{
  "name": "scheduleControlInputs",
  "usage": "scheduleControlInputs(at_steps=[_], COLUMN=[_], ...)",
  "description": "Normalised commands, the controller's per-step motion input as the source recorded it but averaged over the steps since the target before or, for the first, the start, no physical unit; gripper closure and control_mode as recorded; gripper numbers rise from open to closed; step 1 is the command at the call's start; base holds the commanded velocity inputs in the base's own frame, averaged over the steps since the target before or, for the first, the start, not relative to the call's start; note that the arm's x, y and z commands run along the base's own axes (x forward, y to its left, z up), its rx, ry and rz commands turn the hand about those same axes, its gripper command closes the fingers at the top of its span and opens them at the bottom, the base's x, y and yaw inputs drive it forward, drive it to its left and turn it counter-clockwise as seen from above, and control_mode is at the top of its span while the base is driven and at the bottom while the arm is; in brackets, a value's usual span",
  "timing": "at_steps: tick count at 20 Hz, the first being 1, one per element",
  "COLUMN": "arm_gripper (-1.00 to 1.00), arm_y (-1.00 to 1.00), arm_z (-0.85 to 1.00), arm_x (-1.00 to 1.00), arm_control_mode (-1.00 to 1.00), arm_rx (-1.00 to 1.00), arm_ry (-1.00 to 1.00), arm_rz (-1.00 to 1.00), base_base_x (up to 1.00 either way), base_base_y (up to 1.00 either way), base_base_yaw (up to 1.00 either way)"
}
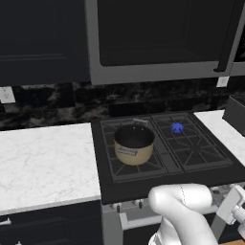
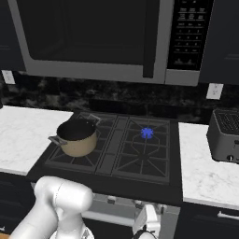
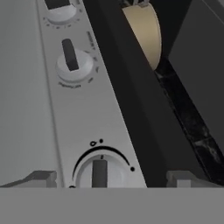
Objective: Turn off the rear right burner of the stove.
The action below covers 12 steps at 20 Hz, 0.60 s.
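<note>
The stove [image 1: 102, 162] [image 2: 175, 158] is a black gas cooktop with a silver-grey knob panel [image 3: 109, 122] along its front. On the rear right burner [image 1: 177, 128] [image 2: 147, 133] a small blue flame is lit. My gripper [image 3: 113, 179] is low at the stove's front, open, looking along the knob panel. Its two fingertips [image 3: 43, 178] stand either side of a round knob [image 3: 99, 173] without touching it. Two more knobs [image 3: 74, 63] follow further along the panel. My white hand [image 1: 234, 206] [image 2: 148, 223] sits below the cooktop's front edge.
A tan pot [image 1: 134, 143] [image 2: 77, 136] [image 3: 146, 30] stands on the front left grate. A dark microwave [image 1: 158, 38] [image 2: 93, 37] hangs above the stove. White marble counters [image 1: 43, 162] [image 2: 205, 172] flank it, with a dark toaster [image 2: 226, 135] on the right one.
</note>
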Motion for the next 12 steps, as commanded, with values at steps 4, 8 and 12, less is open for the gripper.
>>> scheduleControlInputs(at_steps=[4,8,12], arm_gripper=[-1.00,-1.00,-1.00], arm_y=[0.00,0.00,0.00], arm_z=[0.01,0.09,-0.02], arm_x=[-0.41,-0.10,0.00], arm_control_mode=[-1.00,-1.00,-1.00], arm_rx=[0.02,0.00,0.00], arm_ry=[-0.15,-0.02,0.00], arm_rz=[0.00,0.00,0.00], base_base_x=[0.00,0.00,0.00], base_base_y=[0.00,0.00,0.00], base_base_yaw=[0.00,0.00,0.00])
